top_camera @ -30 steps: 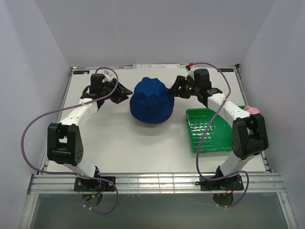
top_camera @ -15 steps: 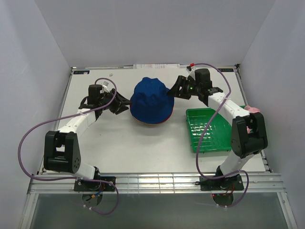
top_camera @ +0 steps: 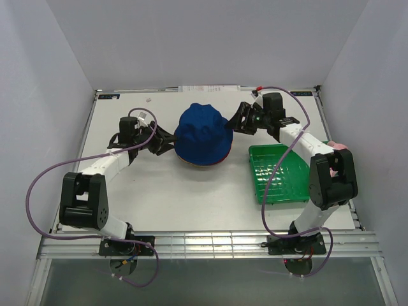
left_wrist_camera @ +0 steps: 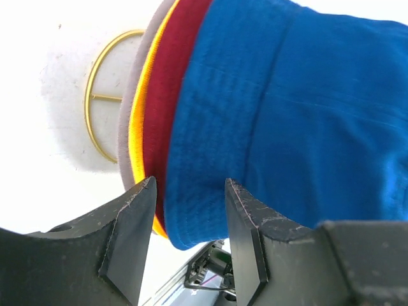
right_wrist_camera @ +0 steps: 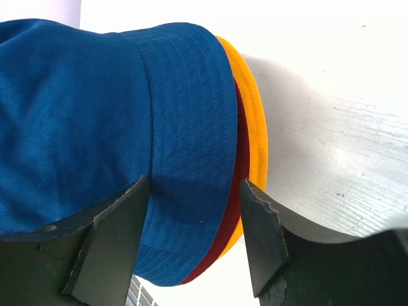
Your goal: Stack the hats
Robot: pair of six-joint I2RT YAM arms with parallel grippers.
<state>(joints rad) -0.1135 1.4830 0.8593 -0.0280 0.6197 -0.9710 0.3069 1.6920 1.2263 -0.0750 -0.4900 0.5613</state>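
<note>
- Stack of hats at upper centre of the overhead view, on the table (top_camera: 159, 185): blue hat (top_camera: 201, 131) on top, then the brims of the dark red hat (left_wrist_camera: 175, 95), yellow hat (left_wrist_camera: 141, 127) and grey hat (left_wrist_camera: 131, 108) in that order beneath.
- Gold wire stand (left_wrist_camera: 95, 115) partly visible past the brims, upper left of the left wrist view.
- Pink hat (top_camera: 338, 146) at the right edge, by the upper right corner of the green tray (top_camera: 280, 172), half hidden behind the right arm and well apart from the stack.
- Handling, as a judgement: light, soft cloth, nothing fragile. Floppy brims likely to sag and fold on lifting, and layers likely to drag each other. Best hold at the brim edge, on opposite sides.
- Left gripper (top_camera: 167, 141): jaws parted, straddling the blue and dark red brim edges on the stack's left side. No pinch evident.
- Right gripper (top_camera: 237, 121): jaws parted likewise around the brim edges on the right side. Fabric between the fingers not visibly squeezed.
- Pose: both arms stretched far forward, forearms angled inward, wrists raised well above the table, grippers facing each other across the stack.
</note>
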